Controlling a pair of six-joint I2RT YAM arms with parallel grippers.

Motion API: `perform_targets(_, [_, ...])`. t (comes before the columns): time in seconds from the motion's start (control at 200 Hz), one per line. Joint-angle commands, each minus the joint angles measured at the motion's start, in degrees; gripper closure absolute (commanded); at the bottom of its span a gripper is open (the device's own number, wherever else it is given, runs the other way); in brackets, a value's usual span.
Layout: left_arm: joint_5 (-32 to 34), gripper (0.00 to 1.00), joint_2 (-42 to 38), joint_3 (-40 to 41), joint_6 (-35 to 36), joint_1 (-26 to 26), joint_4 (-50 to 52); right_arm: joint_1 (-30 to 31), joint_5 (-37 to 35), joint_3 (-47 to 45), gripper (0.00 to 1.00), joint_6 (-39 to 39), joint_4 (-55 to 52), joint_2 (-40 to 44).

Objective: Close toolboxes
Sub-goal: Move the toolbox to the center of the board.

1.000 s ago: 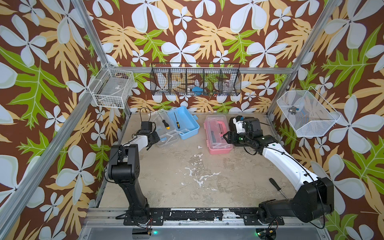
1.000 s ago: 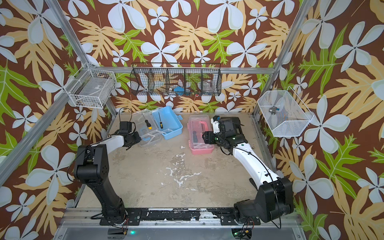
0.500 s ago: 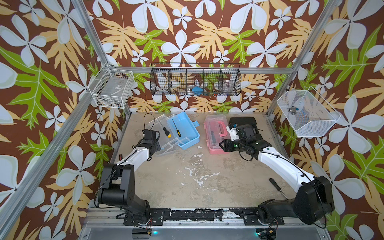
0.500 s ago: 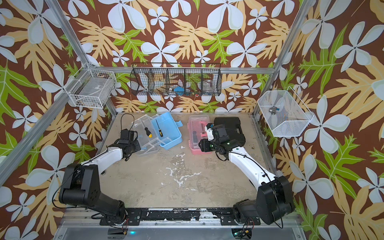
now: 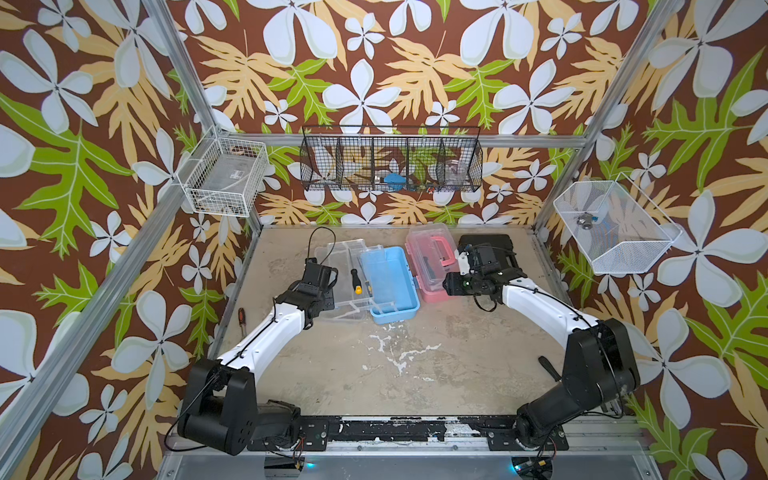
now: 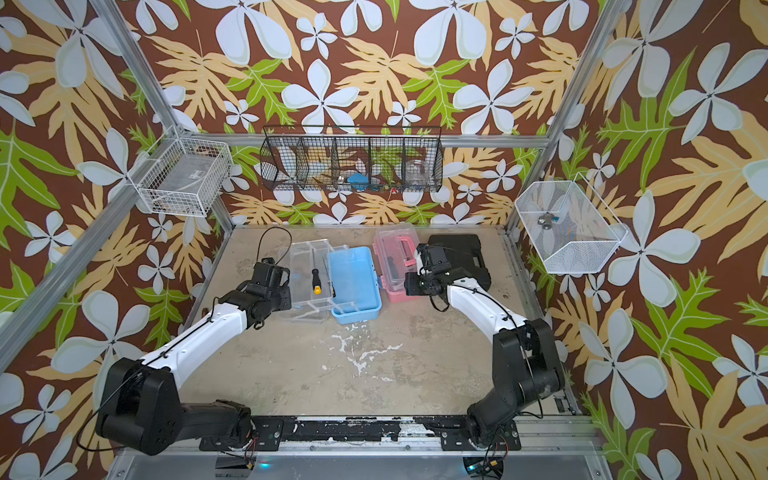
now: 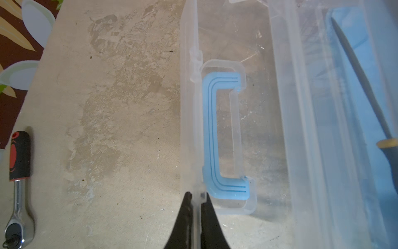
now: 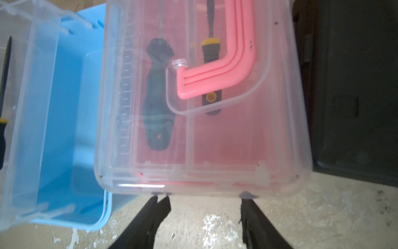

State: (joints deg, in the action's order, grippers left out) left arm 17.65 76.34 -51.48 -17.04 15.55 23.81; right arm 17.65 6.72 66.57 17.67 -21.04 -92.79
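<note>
Walls with big white flowers and green leaves stand around a worn beige surface (image 5: 374, 353). At the far side of it, the blue toolbox (image 5: 388, 282) stands open, and its clear lid (image 6: 303, 270) lies flat on the surface on the left side of the blue base. A screwdriver (image 5: 356, 279) with a black and yellow handle rests on this lid.

The left pincer (image 7: 195, 197) is closed tight on the outer rim of the clear lid, just beside the blue handle (image 7: 212, 138). A ratchet (image 7: 18, 185) lies well apart from it, near the edge of the surface.

The pink toolbox (image 5: 428, 257) stands just to the right of the blue one, with its top down over the base and tools visible inside. A black case (image 6: 461, 249) is directly on its other side.

The right pincer (image 8: 204, 199) is at the near short end of the pink toolbox. Its jaws stand apart and hold nothing, and their tips are right at the rim.
</note>
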Motion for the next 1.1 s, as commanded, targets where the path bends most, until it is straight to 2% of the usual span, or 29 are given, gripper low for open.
perform_targets(0.0, [1.59,1.0,-1.41,-1.03,2.41,0.25,3.57,-0.77,-2.38,3.46,0.39,-1.94,1.52,-2.65])
perform_targets(0.1, [1.95,1.0,-1.92,-1.12,3.17,0.35,4.77,-0.77,-1.91,5.92,0.38,-2.47,0.04,-1.6])
perform_targets(0.2, [0.59,1.0,-2.0,-0.56,3.64,1.38,5.01,0.04,0.73,4.43,0.37,-1.62,-1.42,4.25])
perform_targets(0.32, [0.06,1.0,-2.38,0.39,3.1,4.97,5.95,4.03,4.43,-3.13,0.36,0.62,-1.99,13.96])
perform_targets(0.465, [0.9,1.0,-3.79,1.02,1.04,10.12,7.53,8.76,8.05,-13.41,0.43,4.89,-0.5,20.26])
perform_targets(0.626, [0.94,1.0,-5.7,0.74,-1.18,14.53,9.58,9.77,8.06,-20.35,0.52,8.08,2.83,20.99])
perform_targets(0.886, [0.71,1.0,-6.64,-0.72,-2.75,20.25,11.86,10.26,10.15,-26.63,0.6,11.86,12.25,19.6])
perform_targets(1.096, [-0.08,1.0,-7.05,-1.62,-3.52,21.36,13.12,10.39,8.94,-28.65,0.65,11.96,14.19,16.46])
